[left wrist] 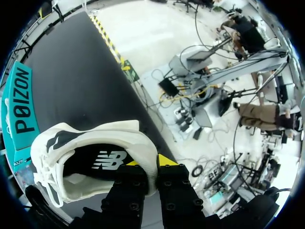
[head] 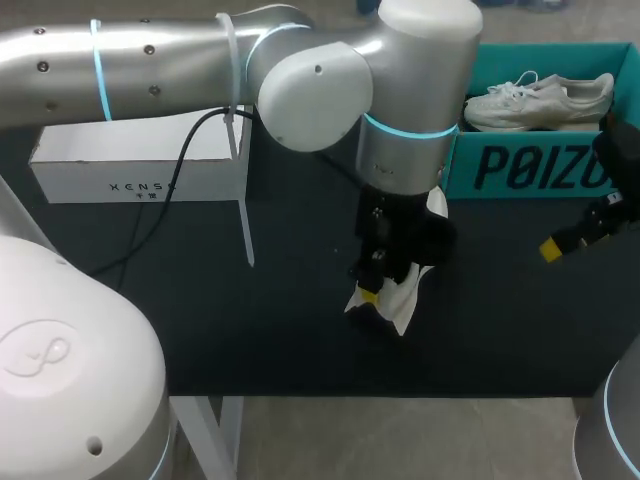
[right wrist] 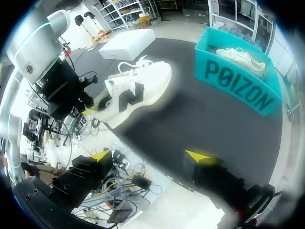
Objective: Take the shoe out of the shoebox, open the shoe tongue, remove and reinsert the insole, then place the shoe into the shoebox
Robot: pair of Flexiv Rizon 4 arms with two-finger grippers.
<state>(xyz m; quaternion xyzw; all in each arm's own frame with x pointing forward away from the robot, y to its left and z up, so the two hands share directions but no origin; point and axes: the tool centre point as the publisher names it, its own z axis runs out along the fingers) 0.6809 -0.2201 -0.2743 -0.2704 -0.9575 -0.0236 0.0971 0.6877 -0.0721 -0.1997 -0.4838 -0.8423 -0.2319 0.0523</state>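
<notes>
- Left gripper (left wrist: 151, 164) has its jaws clamped on the heel collar of a white sneaker (left wrist: 119, 136), one finger inside and one outside, over the black table (head: 250, 320).
- Right gripper (right wrist: 151, 156), at three o'clock from the sneaker, has its jaws wide apart and empty.
- The teal shoebox (head: 520, 170) sits at two o'clock, with a second sneaker (head: 540, 100) inside.
- Progress, as judged: the shoe is out. The insole (left wrist: 107, 160) looks seated, so the tongue, insole and return steps are left.
</notes>
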